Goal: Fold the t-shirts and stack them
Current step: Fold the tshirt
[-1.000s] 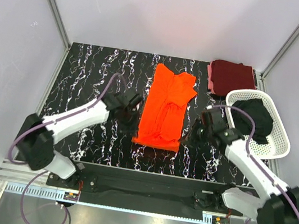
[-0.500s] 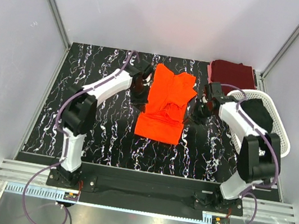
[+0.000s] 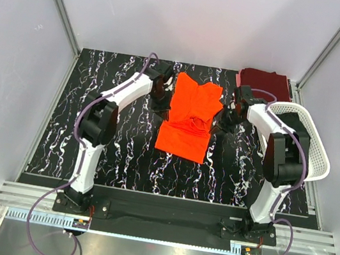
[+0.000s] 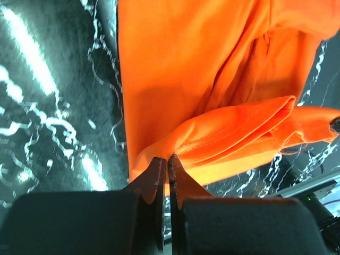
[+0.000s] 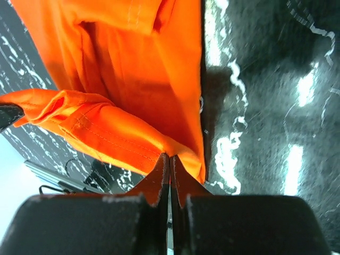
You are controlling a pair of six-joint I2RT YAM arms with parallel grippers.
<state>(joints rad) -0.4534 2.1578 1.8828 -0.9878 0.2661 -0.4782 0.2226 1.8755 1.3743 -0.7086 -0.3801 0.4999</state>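
The orange t-shirt (image 3: 189, 114) lies lengthwise in the middle of the black marbled table, its near end lifted and doubled back over the rest. My left gripper (image 3: 162, 102) is shut on the shirt's left edge; the left wrist view shows the hem (image 4: 228, 138) pinched between the fingertips. My right gripper (image 3: 220, 119) is shut on the shirt's right edge (image 5: 133, 143). The maroon t-shirt (image 3: 264, 85) lies folded at the back right corner. The black t-shirt (image 3: 293, 135) sits in the white basket (image 3: 308, 156), partly hidden by my right arm.
The white perforated basket stands at the table's right edge, close behind my right arm. Grey walls and aluminium posts enclose the table on three sides. Bare marbled surface (image 3: 101, 129) lies left and in front of the orange shirt.
Both grippers have moved away from me, carrying the orange shirt's near hem toward its collar end. The shirt's visible length has shortened as the fold forms.
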